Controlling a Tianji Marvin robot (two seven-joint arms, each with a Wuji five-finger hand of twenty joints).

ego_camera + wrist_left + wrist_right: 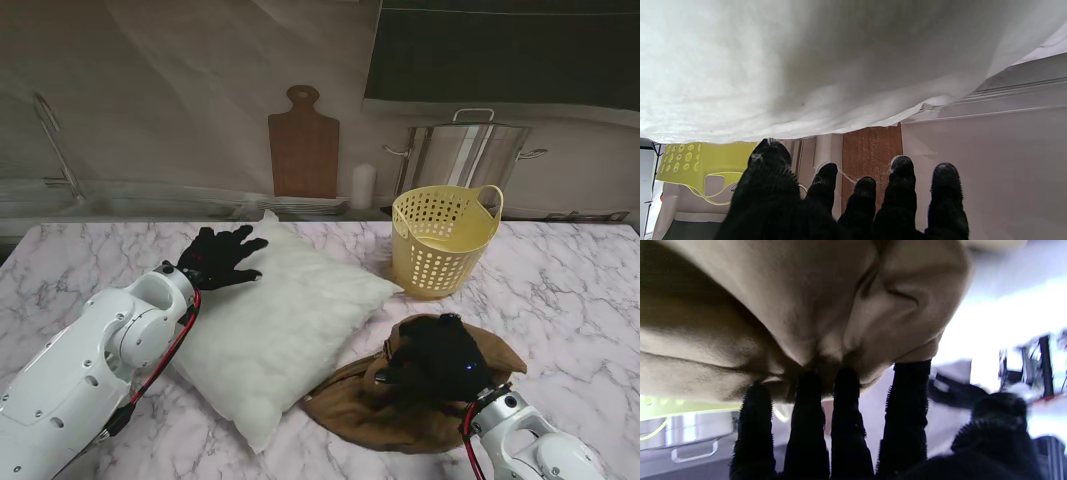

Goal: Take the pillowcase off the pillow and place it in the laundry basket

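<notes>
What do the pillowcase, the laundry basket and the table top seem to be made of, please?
Pillowcase: soft matte brown woven fabric, probably cotton; it creases and bunches.
Laundry basket: pale yellow moulded plastic with a slight sheen; punched holes, cut-out handle.
Table top: white marble or marble-look laminate with grey veining; which one is unclear.

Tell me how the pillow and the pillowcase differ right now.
The pillow is white, plump and spread flat; the pillowcase is brown, limp and crumpled into a heap. The left hand rests open over the pillow's far corner, while the right hand presses its fingers into the pillowcase. Both lie on the marble table, side by side, outside the basket.
</notes>
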